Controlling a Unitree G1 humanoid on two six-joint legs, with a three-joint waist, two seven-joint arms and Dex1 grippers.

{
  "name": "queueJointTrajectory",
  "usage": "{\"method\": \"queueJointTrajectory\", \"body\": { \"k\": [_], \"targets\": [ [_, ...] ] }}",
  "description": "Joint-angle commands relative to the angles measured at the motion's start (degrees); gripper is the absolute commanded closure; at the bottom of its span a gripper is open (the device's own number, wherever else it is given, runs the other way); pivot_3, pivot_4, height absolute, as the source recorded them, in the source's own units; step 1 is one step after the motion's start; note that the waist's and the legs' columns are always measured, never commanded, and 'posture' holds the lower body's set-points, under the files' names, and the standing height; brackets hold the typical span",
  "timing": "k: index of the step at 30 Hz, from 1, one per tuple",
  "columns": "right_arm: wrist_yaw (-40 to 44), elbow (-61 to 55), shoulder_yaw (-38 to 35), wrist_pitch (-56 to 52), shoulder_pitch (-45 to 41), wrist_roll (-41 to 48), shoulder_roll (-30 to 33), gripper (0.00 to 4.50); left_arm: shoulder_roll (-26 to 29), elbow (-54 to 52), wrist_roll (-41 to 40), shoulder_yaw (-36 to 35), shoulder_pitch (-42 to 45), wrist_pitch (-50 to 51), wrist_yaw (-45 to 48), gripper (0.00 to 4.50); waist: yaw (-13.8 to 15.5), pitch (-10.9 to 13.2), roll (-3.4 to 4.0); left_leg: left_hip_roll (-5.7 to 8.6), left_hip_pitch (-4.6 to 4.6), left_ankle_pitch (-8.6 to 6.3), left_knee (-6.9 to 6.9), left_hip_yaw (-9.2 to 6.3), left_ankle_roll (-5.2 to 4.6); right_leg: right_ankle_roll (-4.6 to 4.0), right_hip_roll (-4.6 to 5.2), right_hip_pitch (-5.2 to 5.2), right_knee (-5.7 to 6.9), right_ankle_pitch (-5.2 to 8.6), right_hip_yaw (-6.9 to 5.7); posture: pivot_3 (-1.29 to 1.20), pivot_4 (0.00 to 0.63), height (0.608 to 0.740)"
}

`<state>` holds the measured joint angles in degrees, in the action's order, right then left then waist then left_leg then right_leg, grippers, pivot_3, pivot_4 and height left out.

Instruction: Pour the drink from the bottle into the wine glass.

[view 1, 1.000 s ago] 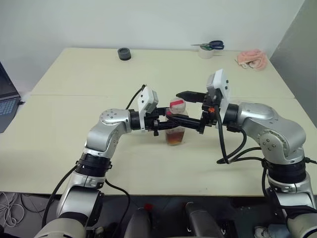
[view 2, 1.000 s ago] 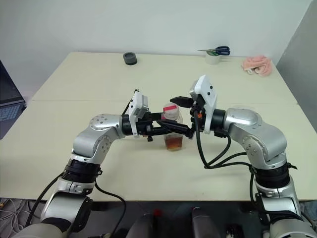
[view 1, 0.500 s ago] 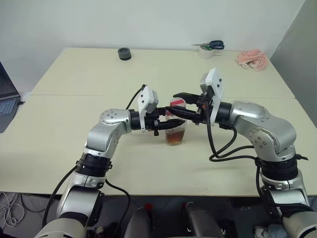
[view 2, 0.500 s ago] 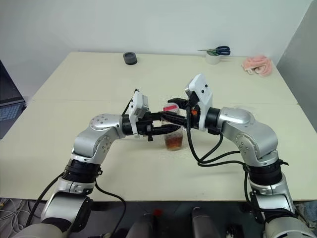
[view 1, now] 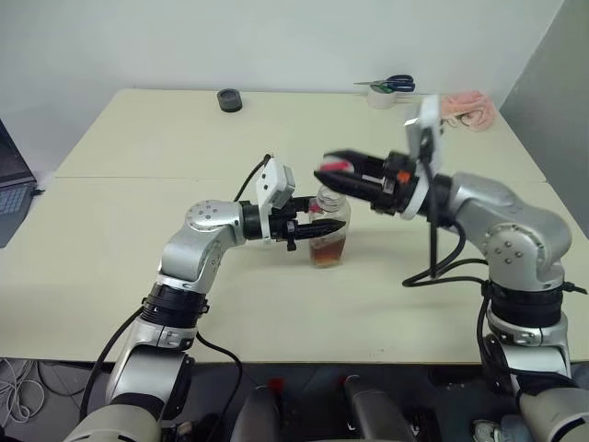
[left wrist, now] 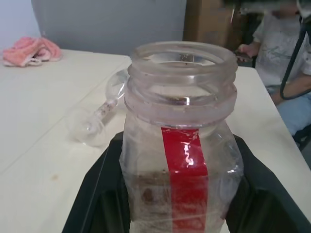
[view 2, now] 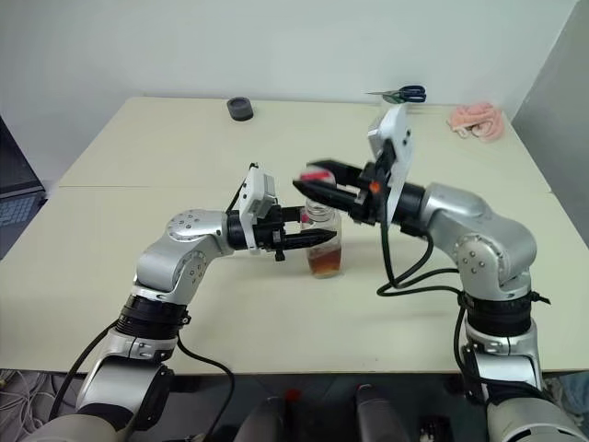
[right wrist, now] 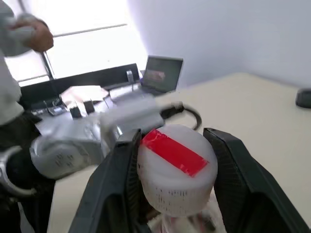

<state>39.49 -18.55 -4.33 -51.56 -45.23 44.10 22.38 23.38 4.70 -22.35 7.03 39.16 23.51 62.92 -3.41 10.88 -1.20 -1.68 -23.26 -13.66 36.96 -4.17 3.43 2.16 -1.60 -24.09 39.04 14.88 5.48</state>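
Left gripper (view 1: 311,229) clamped level around the bottle (view 1: 329,230), holding it upright on the table (view 1: 138,147) near the middle. Bottle mouth is open in the left wrist view, threads bare; drink (view 2: 325,263) sits low in the bottom, brownish-amber, a small amount. Red-and-white label strip faces the left wrist camera.

Right gripper (view 1: 339,176) hangs above and just right of the bottle mouth, closed on the cap (right wrist: 174,170), which shows white-sided with a red top between the two black fingers.

Wine glass (left wrist: 104,109): in the left wrist view it appears to lie on its side on the table beyond the bottle, stem and bowl faint; hard to be sure of its exact attitude. Pink cloth (view 1: 467,103), scissors (view 1: 391,85) on a tape roll, and a dark round object (view 1: 229,98) along the far edge. A seated person (left wrist: 279,58) shows past the table.

Step in hand, as judged: uncapping finished, cap being carried clear. Next calls for parking the cap, then dealing with the glass: if it is indeed lying down, it needs standing up before the left arm can tilt the bottle over the bowl. Little liquid, so a steep tilt is likely.
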Motion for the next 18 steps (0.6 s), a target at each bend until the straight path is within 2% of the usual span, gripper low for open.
{"method": "queueJointTrajectory", "body": {
  "k": [1,6,9,13,16,18],
  "targets": [
    [-1.72,-1.58,-1.79,-0.11,-0.64,2.48,-0.33,2.77,0.21,-1.52,-0.22,-0.45,0.72,-0.67,-0.26,2.58,0.05,0.00,0.00,0.00,0.00,0.00,0.00,0.00,0.00,0.00,0.00,0.00,0.00,0.00,0.00,0.00,0.150,0.740],
    [-7.81,-1.61,-4.26,-0.17,3.67,-0.98,2.72,2.77,0.22,-1.76,-0.25,-0.59,0.52,-0.76,-0.31,2.58,0.13,0.00,0.00,0.01,-0.03,0.00,0.00,0.02,0.00,-0.02,0.02,0.00,-0.04,-0.01,0.02,0.00,0.150,0.740],
    [-13.50,-0.41,-9.05,1.91,12.36,-6.66,6.42,2.77,0.41,-2.08,-0.28,-0.89,0.41,-0.89,-0.45,2.58,0.95,-0.01,-0.03,0.06,-0.10,0.00,0.01,0.00,0.00,-0.01,0.07,0.00,-0.08,-0.01,-0.02,0.00,0.150,0.740],
    [-19.27,-3.16,-17.70,4.98,28.43,-10.43,6.68,2.78,0.67,-2.73,-0.95,-1.33,0.57,-0.61,-0.34,2.58,1.64,-0.01,-0.03,0.17,-0.18,0.00,0.00,0.05,0.00,-0.01,0.20,-0.04,-0.10,-0.01,0.01,0.00,0.150,0.740],
    [-22.09,-6.64,-20.18,8.10,38.26,-11.96,3.44,2.78,0.35,-2.51,-1.38,-1.26,1.28,-0.63,0.05,2.58,1.43,-0.02,-0.01,0.16,-0.16,-0.01,-0.03,0.07,0.00,0.00,0.20,-0.07,-0.07,0.00,0.03,0.00,0.150,0.740],
    [-22.67,-5.96,-17.88,9.17,43.20,-14.33,2.24,2.78,-0.10,-1.79,-1.41,-0.92,1.93,-0.86,0.45,2.58,0.83,-0.03,0.01,0.10,-0.08,-0.01,-0.03,0.09,0.00,0.14,0.13,-0.04,-0.04,0.08,0.08,0.00,0.150,0.740]
  ]
}}
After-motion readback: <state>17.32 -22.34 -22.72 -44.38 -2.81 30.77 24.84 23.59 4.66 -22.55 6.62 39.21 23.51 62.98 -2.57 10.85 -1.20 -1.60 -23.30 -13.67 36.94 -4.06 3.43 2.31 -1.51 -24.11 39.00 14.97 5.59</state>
